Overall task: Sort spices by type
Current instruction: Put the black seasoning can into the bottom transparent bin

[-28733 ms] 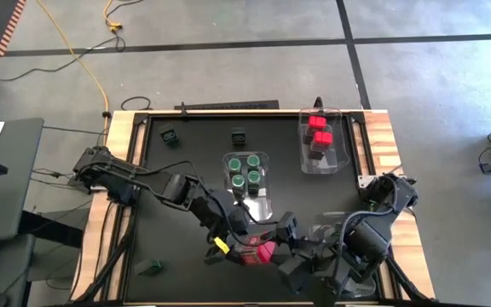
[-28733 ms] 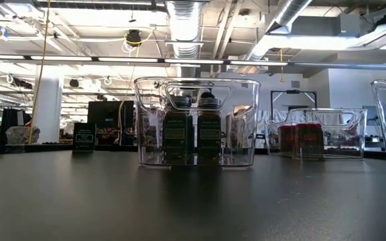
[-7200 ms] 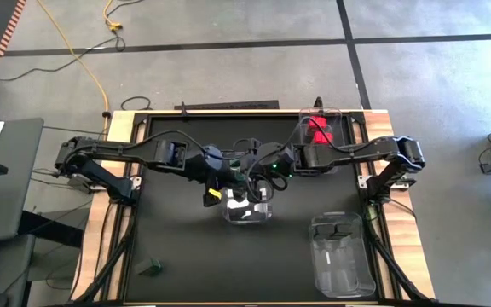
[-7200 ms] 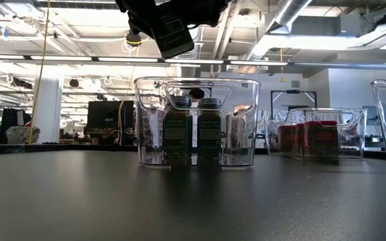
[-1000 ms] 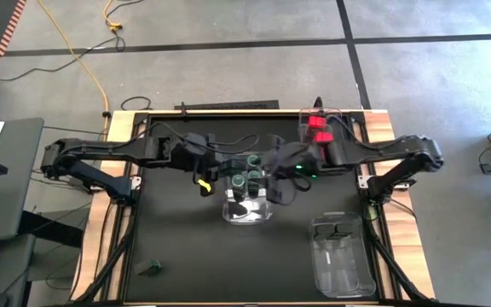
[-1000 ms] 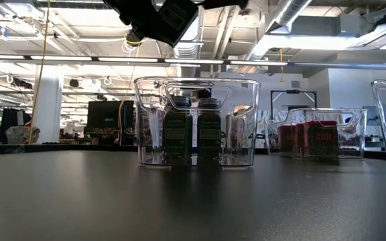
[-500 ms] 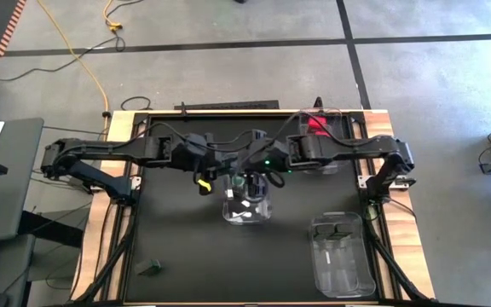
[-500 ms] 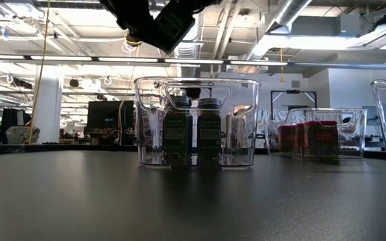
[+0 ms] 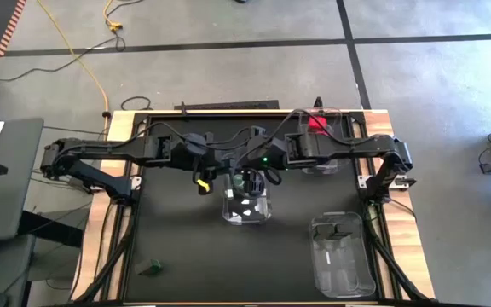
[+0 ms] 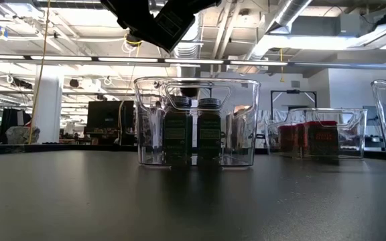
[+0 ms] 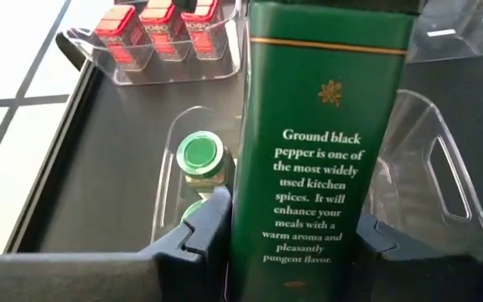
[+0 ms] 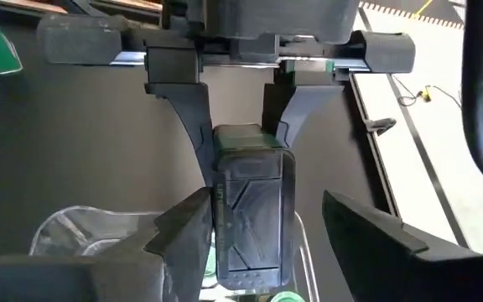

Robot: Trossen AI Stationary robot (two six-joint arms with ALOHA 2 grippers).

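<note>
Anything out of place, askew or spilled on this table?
One stray: a small green container lies alone and askew near the table's corner, at the lower left of the high view, far from everything else. Nothing spilled or damaged shows.

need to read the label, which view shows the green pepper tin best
The left wrist view: the green pepper tin fills it, text legible, in the left claw. The right wrist view shows only its end; the high and low views hide it.

Since the first pictures both arms have left the near edge of the worktop and now meet above the middle clear bin [image 9: 247, 205]. The left gripper [image 11: 296, 231] now clamps a dark green pepper tin [image 11: 325, 143]. In the last second the right gripper [image 12: 262, 226] has swung in from beside the bin to face that tin, jaws apart.
</note>
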